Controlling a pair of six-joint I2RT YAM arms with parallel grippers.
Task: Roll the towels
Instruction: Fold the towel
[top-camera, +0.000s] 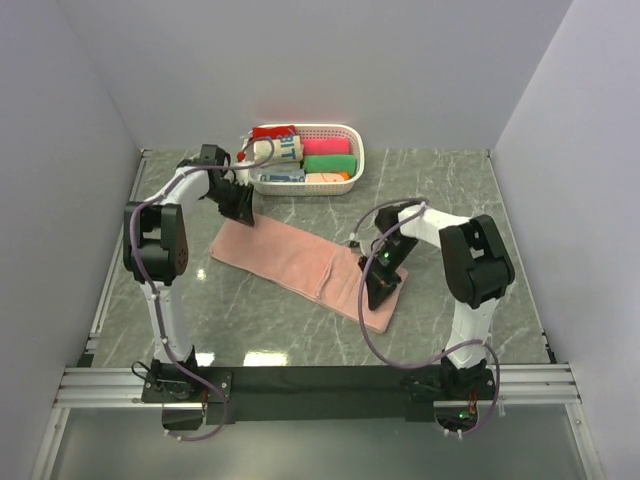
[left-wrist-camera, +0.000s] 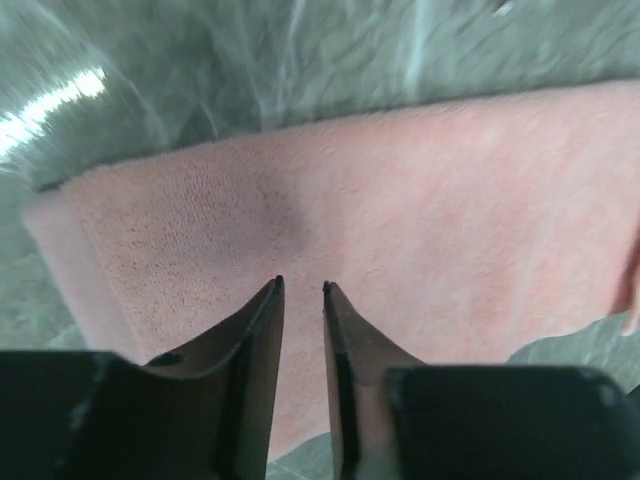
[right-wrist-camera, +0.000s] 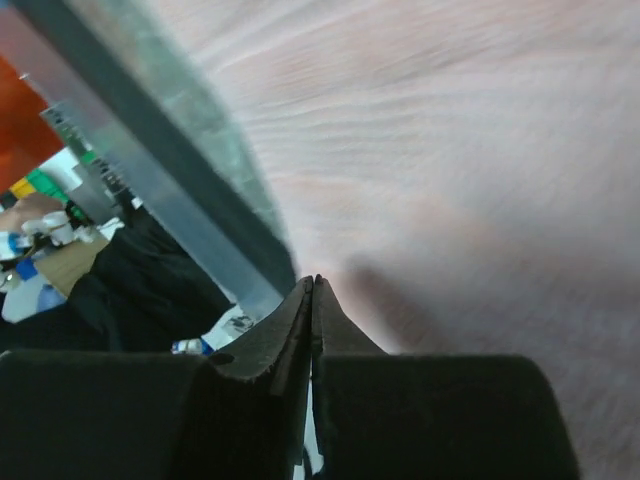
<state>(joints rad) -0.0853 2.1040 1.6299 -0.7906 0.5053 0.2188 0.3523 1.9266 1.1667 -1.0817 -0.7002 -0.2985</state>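
The salmon-pink towel lies flat and unrolled, slanting across the marble table from far left to near right. My left gripper is over its far-left end. In the left wrist view the fingers stand a narrow gap apart above the towel, with nothing between them. My right gripper is at the near-right end. In the right wrist view its tips are pressed together by the edge of the towel, and no cloth shows between them.
A white plastic basket stands at the back of the table and holds a green roll, a red bundle and a cream cloth with blue letters. Grey walls enclose the left, back and right sides.
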